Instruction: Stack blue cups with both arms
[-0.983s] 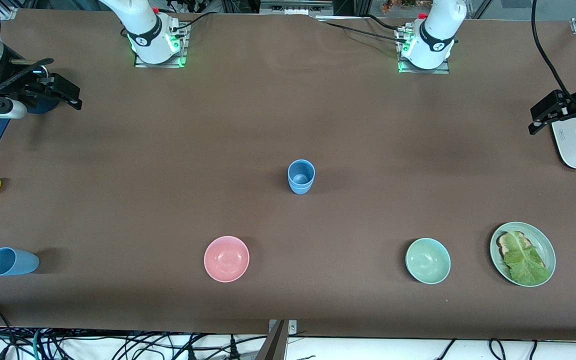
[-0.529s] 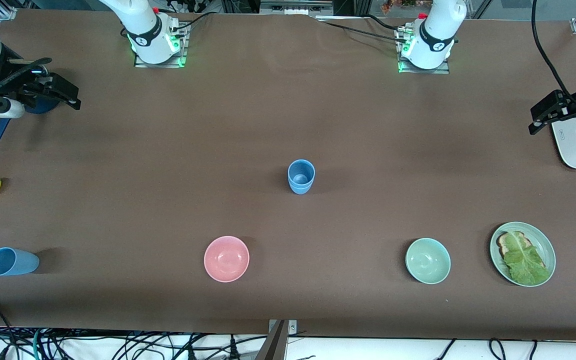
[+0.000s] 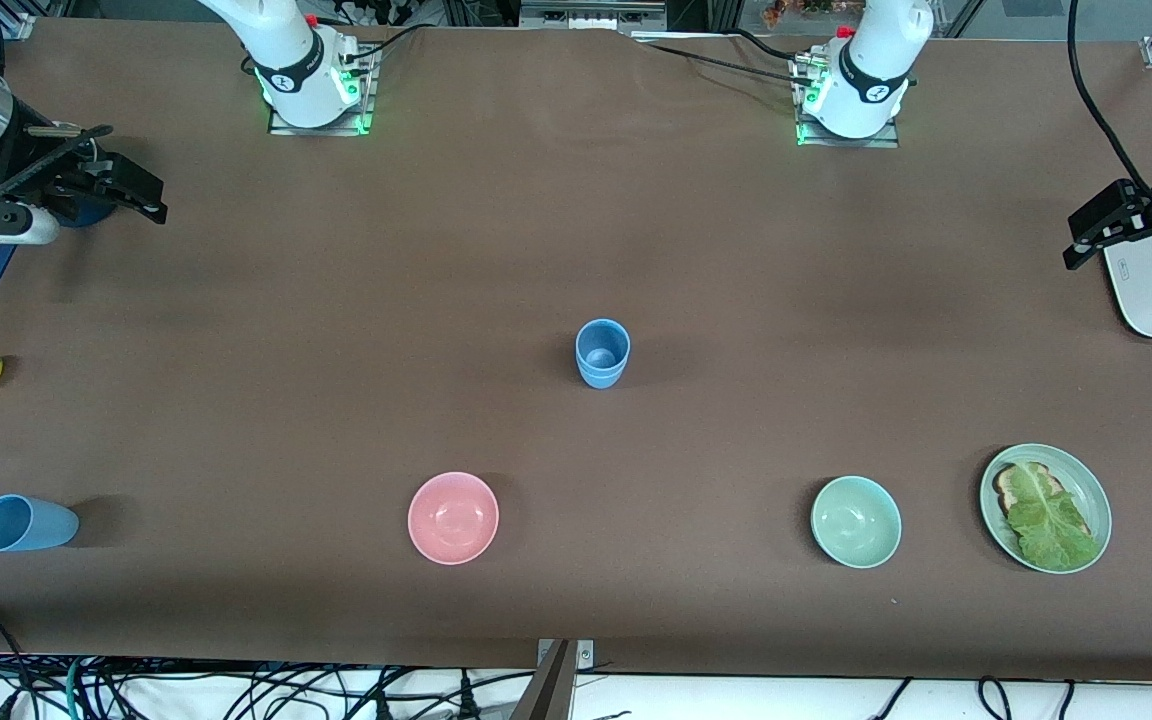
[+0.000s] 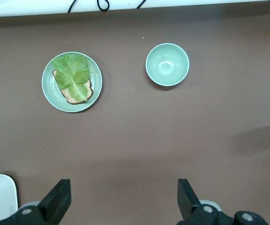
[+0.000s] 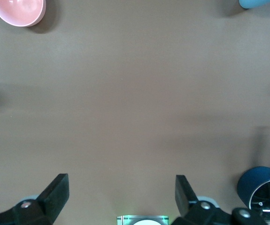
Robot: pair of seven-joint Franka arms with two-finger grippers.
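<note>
stacked cups [image 3: 602, 354] at table [image 3: 736, 300] centre

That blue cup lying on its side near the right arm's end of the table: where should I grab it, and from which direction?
Probably grip the tipped blue cup across its tapered body, coming straight down from above with the fingers on either side of it. It lies on its side, mouth toward the table's end, so the rim offers no top edge to pinch. The right gripper, open, is the closer one; the left gripper, also open, waits at its own end.

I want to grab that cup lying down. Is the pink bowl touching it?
Apart. The front view shows bare brown table between the tipped blue cup and the pink bowl.
</note>
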